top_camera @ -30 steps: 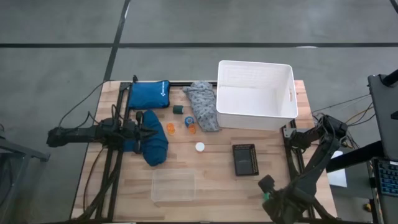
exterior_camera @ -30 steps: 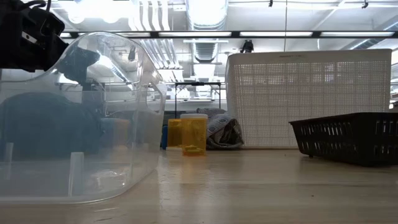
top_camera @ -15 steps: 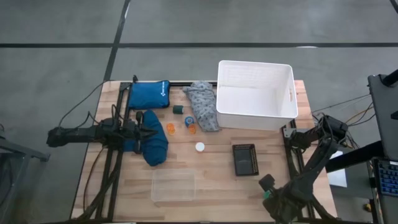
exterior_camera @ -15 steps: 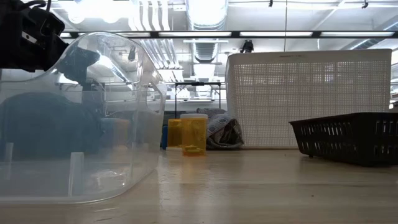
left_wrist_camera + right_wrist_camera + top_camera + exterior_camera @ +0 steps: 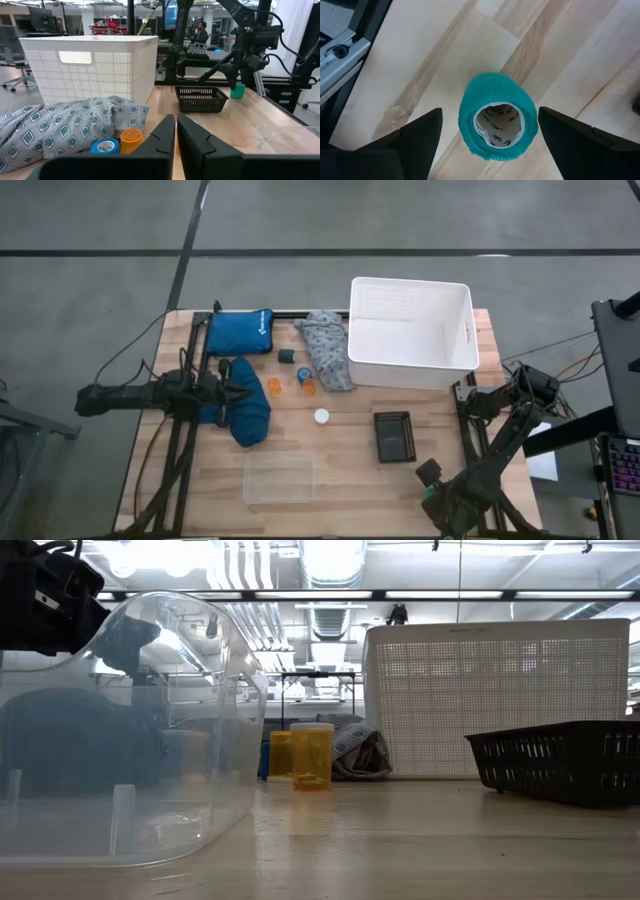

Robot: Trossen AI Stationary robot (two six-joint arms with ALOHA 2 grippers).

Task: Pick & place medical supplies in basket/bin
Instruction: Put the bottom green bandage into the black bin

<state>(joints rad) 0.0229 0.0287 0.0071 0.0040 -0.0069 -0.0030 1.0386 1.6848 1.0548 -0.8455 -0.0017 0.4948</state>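
While the left arm lay level over the table's left side, its gripper sat with both fingers pressed together on nothing, just above the dark blue cloth. From above, the arm covered part of that cloth, and in the low view a clear tray blurred it to a dark shape.

The right gripper hung over the table's near right corner with its fingers spread wide to either side of a green roll standing on end between them. Neither finger touched the roll. In the high view this gripper was largely masked by its own arm and cut by the picture's lower edge, so the roll showed there only as a green speck.

The white tub stood at the far right of the table; what could be seen of its inside held nothing. Against its left wall lay the grey cloth. Close to that cloth's left edge were a dark green roll, a blue roll and two orange pill bottles, with a white cap nearer the table's middle. A black mesh tray sat in front of the tub, and a blue pouch lay at the far left. In the low view the tub hid everything behind it.
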